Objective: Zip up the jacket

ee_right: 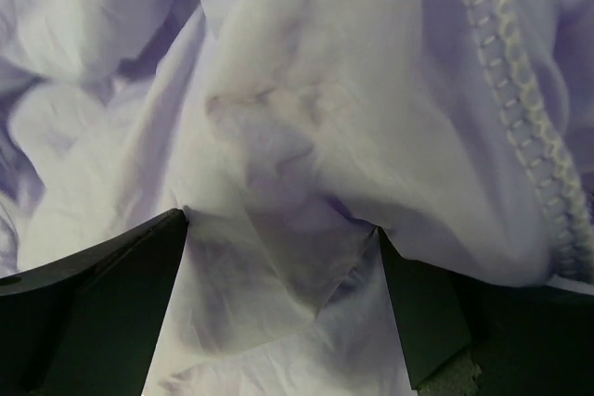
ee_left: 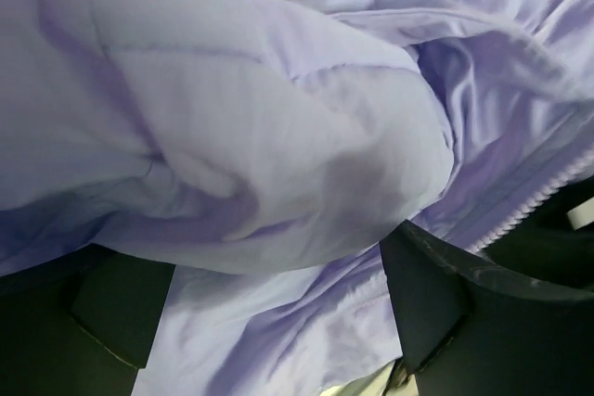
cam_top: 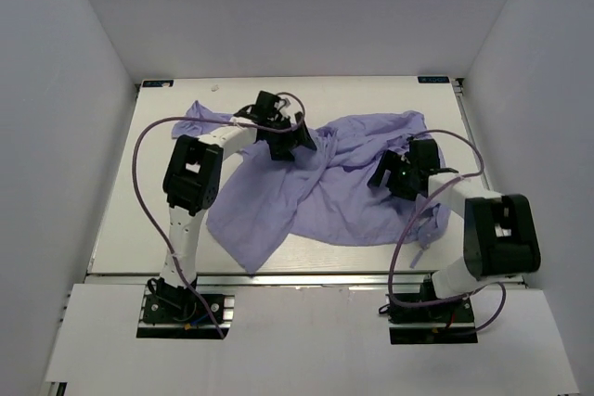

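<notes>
Your white table [cam_top: 371, 99] inside white walls [cam_top: 297, 16], lavender jacket [cam_top: 316, 192] crumpled mid-frame, left gripper [cam_top: 283, 141] upper centre, right gripper [cam_top: 394, 173] centre right, both arms bent onto cloth, jaws spread wide

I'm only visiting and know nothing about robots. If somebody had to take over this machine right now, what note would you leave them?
Left gripper: open, low over the upper middle part of the jacket. Fabric bulges between its fingers, but nothing is clamped.
Right gripper: open, over the jacket's right side, and also gripping nothing.
Jacket: lavender, lying crumpled on the white table. A loose row of zipper teeth shows near each gripper.
Done: nothing zipped that I can see.
Left: find the slider (not in view), join both zipper edges and pull it closed.
</notes>
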You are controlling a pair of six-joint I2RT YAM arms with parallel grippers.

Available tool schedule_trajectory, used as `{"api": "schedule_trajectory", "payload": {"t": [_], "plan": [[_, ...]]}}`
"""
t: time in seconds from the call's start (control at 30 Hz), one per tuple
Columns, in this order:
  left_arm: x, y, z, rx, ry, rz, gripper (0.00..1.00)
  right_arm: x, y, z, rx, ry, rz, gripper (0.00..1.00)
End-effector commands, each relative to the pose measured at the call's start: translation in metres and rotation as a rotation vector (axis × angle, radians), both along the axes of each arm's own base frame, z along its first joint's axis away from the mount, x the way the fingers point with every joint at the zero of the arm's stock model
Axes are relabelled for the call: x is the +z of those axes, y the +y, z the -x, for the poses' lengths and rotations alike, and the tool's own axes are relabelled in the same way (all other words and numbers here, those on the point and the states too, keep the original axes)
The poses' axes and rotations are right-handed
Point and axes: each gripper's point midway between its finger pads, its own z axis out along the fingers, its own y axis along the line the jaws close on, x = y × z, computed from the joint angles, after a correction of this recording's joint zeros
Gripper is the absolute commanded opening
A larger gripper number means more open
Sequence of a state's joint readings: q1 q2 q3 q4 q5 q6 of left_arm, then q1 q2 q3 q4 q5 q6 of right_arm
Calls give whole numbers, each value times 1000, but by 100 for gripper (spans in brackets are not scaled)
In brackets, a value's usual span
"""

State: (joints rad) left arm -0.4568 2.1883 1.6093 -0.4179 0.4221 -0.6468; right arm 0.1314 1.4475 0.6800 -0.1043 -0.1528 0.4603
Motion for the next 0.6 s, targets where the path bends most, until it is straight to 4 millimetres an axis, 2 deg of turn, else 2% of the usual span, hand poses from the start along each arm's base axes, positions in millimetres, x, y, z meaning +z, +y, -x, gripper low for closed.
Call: {"api": "schedule_trajectory", "payload": {"t": [0.0,0.03,0.07,0.1,0.13,0.2,0.27,0.3,0.33,0.37,0.43,0.47,0.5,0.53,0.57], "plan": [[-28,39,-56,95,3,-34,98,12,4,-52,27,-104,22,89],[-23,38,-67,96,-8,-24,98,14,6,-60,31,-109,21,89],[-9,32,-85,80,-40,-7,98,13,10,-66,51,-102,8,89],[0,28,-91,63,-62,4,98,28,13,-81,71,-145,4,89],[17,23,-98,24,-114,24,98,33,17,-84,87,-148,-11,89],[45,18,-96,-16,-167,61,98,52,21,-90,106,-197,-22,89],[64,23,-92,-31,-225,44,98,65,19,-88,108,-227,-20,89],[80,33,-83,-14,-253,18,98,82,19,-85,109,-266,-17,89],[88,39,-78,-14,-274,-2,98,85,15,-79,101,-272,-9,89],[104,48,-61,-5,-290,-16,98,101,9,-71,78,-301,12,89],[116,62,-46,27,-308,-50,98,101,-1,-55,24,-277,35,89],[122,67,-35,40,-312,-53,98,112,-10,-47,-18,-305,60,89],[127,77,-11,55,-305,-58,98,105,-18,-33,-45,-258,74,89],[129,84,-1,76,-304,-70,98,102,-23,-23,-77,-234,79,89],[129,89,12,101,-282,-71,98,94,-37,-2,-144,-182,88,89]]}}
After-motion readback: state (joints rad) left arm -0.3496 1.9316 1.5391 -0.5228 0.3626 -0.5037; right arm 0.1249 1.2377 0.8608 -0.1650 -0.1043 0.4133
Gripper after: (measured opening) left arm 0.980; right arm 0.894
